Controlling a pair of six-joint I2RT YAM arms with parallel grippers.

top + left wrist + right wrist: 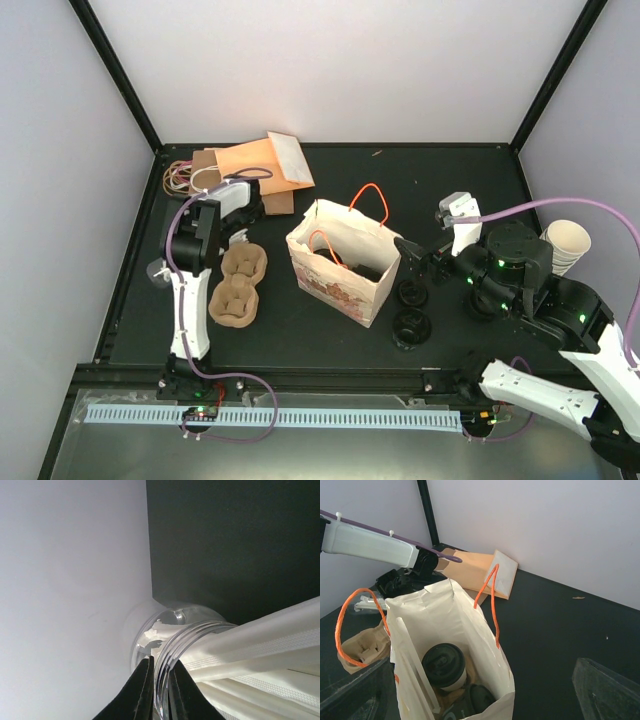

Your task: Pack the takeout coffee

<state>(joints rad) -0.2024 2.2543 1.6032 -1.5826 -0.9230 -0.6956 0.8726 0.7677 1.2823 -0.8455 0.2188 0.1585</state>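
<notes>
The left gripper [161, 662] is pressed together on the rim of a clear jar [172, 630], with one black finger inside the mouth and one outside. The jar lies tilted against the left wall where it meets the dark table [235, 545]. White paper-wrapped sticks [260, 650] project from the jar mouth past the fingers.

The right gripper [481, 685] is spread wide and holds nothing. Its two fingers sit at the lower corners of the right wrist view, with the mouth of the paper bag [487, 645] between and below them. In the top view this gripper is just beside the right edge of the bag.

The takeout coffee cup [444, 665] stands upright inside the bag, toward its left side, with a black lid on top and a cream wall visible beneath. A second black lid [481, 697] lies in the bag just beside the cup. The bag is white and stands open, with orange cord handles [492, 600] on both sides.

On the table:
- A brown cardboard cup carrier [238, 285] lies left of the bag, near the left arm.
- Three loose black lids [411, 312] lie right of the bag.
- A stack of cream cups [567, 245] is at the far right edge.
- Flat orange-tan paper bags [262, 165] lie at the back left corner.
</notes>
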